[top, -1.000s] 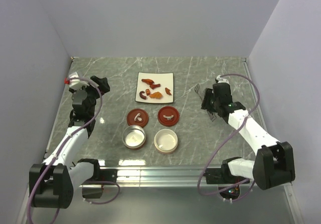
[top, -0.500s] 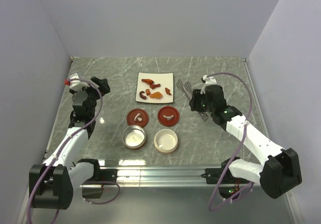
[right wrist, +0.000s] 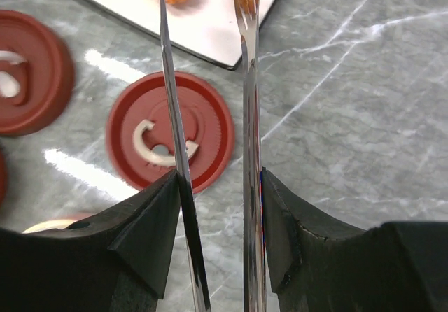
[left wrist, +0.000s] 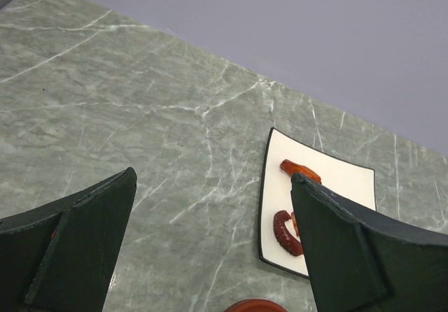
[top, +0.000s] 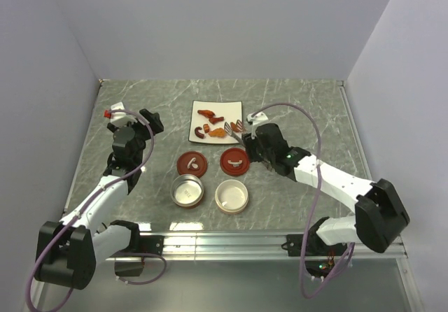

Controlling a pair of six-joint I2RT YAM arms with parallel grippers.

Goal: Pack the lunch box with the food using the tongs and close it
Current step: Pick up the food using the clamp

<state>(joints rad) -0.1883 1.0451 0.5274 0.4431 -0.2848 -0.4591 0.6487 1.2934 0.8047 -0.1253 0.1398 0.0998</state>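
Beside the plate (top: 228, 109), the right pincer (top: 255, 142) has carried the tongs (top: 236, 126) over.

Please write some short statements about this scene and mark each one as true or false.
1. The right gripper holds the thin silvery metal tongs. True.
2. The two red round lids are closed on the round containers. False: they lie on the grey marble table, beside the open containers.
3. The left gripper is shut. False: it is open and holds nothing.
4. The small red and orange food pieces lie on the white square plate. True.
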